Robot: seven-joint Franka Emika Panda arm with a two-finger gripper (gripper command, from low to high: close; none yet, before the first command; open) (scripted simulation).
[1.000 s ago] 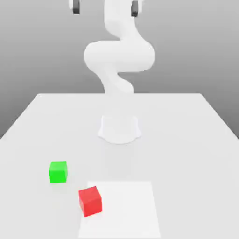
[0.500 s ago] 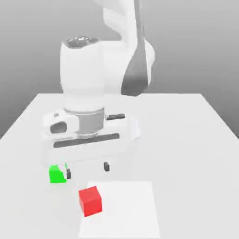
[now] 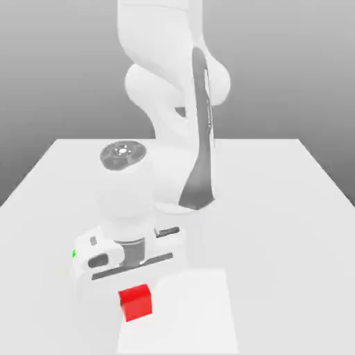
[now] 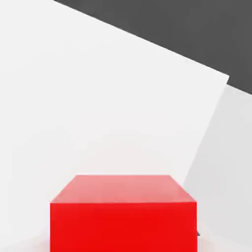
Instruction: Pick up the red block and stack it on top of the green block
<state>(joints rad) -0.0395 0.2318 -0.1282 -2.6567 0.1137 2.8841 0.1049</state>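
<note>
The red block (image 3: 135, 303) rests on the table near the front, at the edge of a lighter square patch. My gripper (image 3: 133, 286) has come straight down over it and is shut on the red block, with the hand's white body just behind and above it in the exterior view. In the hand view the red block (image 4: 123, 212) looms very close, its top and one side showing. The green block (image 3: 73, 254) is almost wholly hidden behind the hand; a thin green sliver shows at the exterior view's left.
The white table (image 3: 277, 208) stretches wide to the exterior view's right and back. A lighter square patch (image 3: 194, 312) marks the front middle. The arm's base and links (image 3: 177, 159) rise behind the hand.
The hand has dropped from above the green block's side to sit low over the red block, and the gripper has gone from open to shut. The red block has stayed in place.
</note>
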